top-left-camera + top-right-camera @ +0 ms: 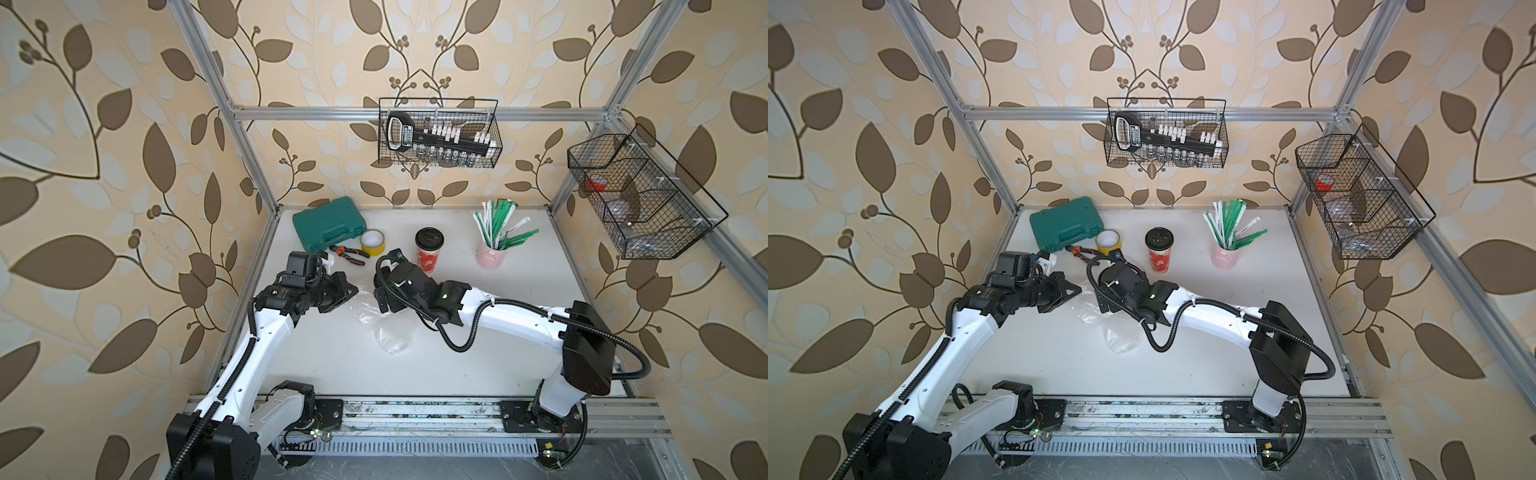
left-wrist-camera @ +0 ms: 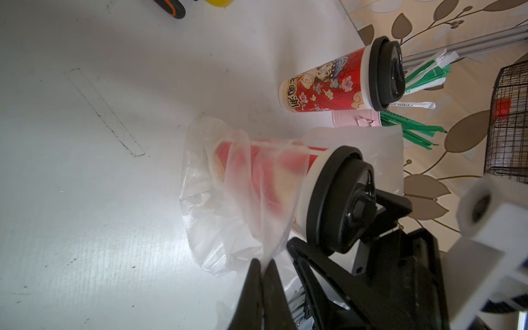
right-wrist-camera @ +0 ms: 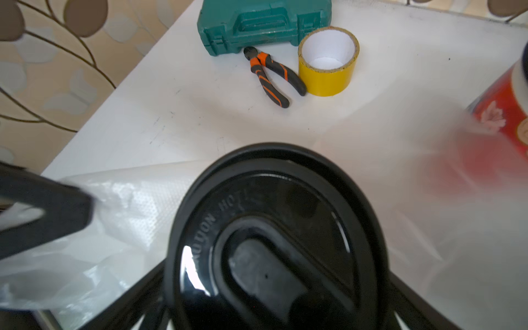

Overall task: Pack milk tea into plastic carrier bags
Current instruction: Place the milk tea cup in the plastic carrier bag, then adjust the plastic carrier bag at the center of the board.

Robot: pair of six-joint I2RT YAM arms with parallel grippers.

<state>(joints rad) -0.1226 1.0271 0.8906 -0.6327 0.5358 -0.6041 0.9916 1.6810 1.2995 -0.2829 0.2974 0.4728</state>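
One milk tea cup [image 2: 257,171], red with a black lid [image 3: 274,228], stands inside the clear plastic carrier bag [image 2: 217,205]; the film wraps its body and the lid pokes out. My right gripper [image 2: 328,223] has it between its jaws, just below the lid. In both top views the right wrist hides this cup. My left gripper [image 2: 264,265] is shut on the bag's edge and holds it up beside the cup. The bag [image 1: 382,328] trails toward the front of the table. A second milk tea cup [image 1: 429,249] stands free behind the right wrist.
At the back left lie a green tool case [image 1: 328,226], orange-black pliers [image 1: 349,254] and a yellow tape roll [image 1: 372,242]. A pink cup of straws [image 1: 492,253] stands at the back right. Wire baskets hang on the back wall [image 1: 438,133] and the right frame [image 1: 640,195].
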